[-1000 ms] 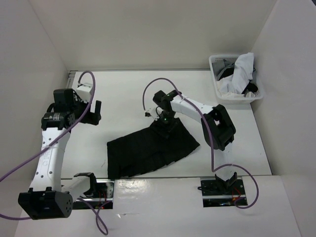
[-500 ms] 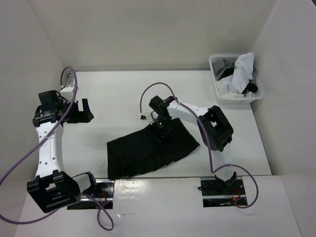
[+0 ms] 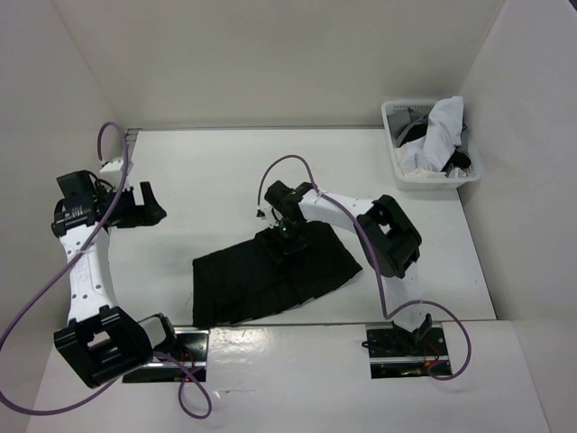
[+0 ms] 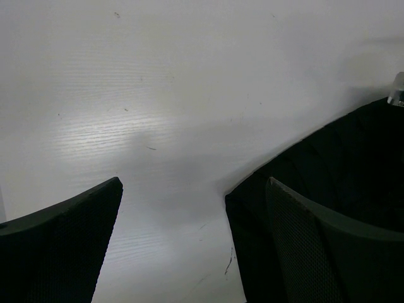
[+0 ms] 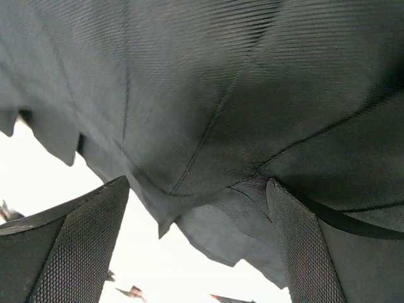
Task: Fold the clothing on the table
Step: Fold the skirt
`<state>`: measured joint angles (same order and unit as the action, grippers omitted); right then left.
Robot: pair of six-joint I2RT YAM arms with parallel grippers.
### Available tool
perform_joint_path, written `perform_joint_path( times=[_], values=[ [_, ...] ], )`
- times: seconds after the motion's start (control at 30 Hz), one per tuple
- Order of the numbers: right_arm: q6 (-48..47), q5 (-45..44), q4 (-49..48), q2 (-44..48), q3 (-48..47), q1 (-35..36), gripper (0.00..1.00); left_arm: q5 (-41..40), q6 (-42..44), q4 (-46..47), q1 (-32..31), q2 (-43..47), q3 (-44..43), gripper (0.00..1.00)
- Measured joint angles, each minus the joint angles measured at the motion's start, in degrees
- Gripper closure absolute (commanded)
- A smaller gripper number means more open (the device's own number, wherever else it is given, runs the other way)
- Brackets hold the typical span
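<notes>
The clothing, a black pleated skirt (image 3: 270, 275), lies spread on the white table (image 3: 216, 171) just ahead of the arm bases. My right gripper (image 3: 287, 238) is low over the skirt's far edge, jaws wide apart. In the right wrist view the skirt (image 5: 214, 107) fills the frame, its stitched edge hanging between the fingers (image 5: 69, 246) of the right gripper (image 5: 196, 246), which are not closed on it. My left gripper (image 3: 153, 206) is open over bare table far to the left. The left wrist view shows this gripper (image 4: 192, 252) with the skirt's corner (image 4: 341, 158) to its right.
A white lattice basket (image 3: 397, 158) holding white and grey garments (image 3: 442, 135) stands at the table's back right corner. White walls enclose the table at the back and on both sides. Purple cables loop from both arms.
The left arm has swung further left, away from the skirt. The right gripper has slid a little left along the skirt's far edge, and the skirt has shifted slightly left with it.
</notes>
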<state>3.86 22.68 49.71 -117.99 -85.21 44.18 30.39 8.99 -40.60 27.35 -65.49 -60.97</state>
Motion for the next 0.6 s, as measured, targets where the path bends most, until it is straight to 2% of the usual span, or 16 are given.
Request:
perform_joint_path(
  times=[0.17, 0.37, 0.6],
  values=[
    [6.3, -5.9, -0.9, -1.1, -2.6, 0.6, 0.02, 0.1, 0.0, 0.0, 1.0, 0.0, 0.0, 0.0],
    [10.1, -20.4, -4.7, -2.8, -5.8, 2.1, 0.01, 0.2, 0.0, 0.2, 1.4, 0.1, 0.0, 0.0],
    [12.9, -32.0, -4.9, -9.1, -15.1, 2.1, 0.01, 0.3, 0.0, 0.4, 1.4, 1.0, 0.4, 0.0]
  ],
)
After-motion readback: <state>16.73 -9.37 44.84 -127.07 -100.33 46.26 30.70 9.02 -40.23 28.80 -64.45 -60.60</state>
